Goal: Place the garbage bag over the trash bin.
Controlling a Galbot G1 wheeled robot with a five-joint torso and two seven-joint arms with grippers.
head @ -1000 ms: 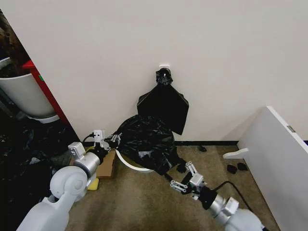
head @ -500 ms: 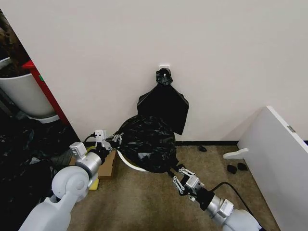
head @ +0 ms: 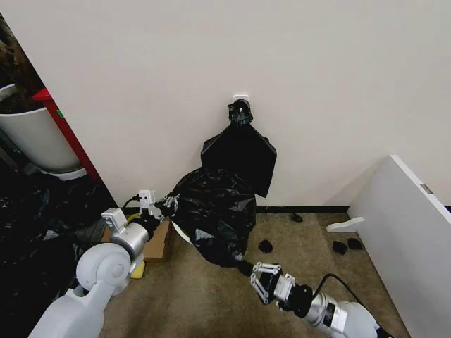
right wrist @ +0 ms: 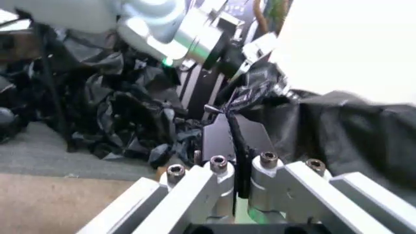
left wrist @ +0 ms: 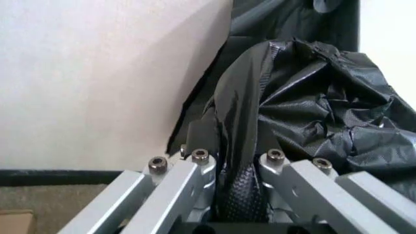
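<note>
Two end effectors are on one garbage bag (head: pixel 215 211), which is held over the trash bin near the wall. Nearest, the right end effector (head: pixel 255 274) has its fingers pressed narrow on a thin twisted strand of the bag's lower edge; in the right wrist view (right wrist: pixel 235 168) the black film runs straight down between the closed fingertips. A little farther, on the other side, the left end effector (head: pixel 166 205) pinches the bag's upper edge, and the left wrist view (left wrist: pixel 237 187) has a fold of glossy plastic jammed between its fingers (left wrist: pixel 198 168), closed tight on it. The bag billows over most of the trash bin (head: pixel 184 238), so just a curved sliver of white rim peeks out low on the left; the bin's body and base are hidden. Beside it sits a small cardboard box (head: pixel 156 240), partly behind the left arm. Farther back, a flat black bag (head: pixel 239 155) hangs from a knot on the wall.
</note>
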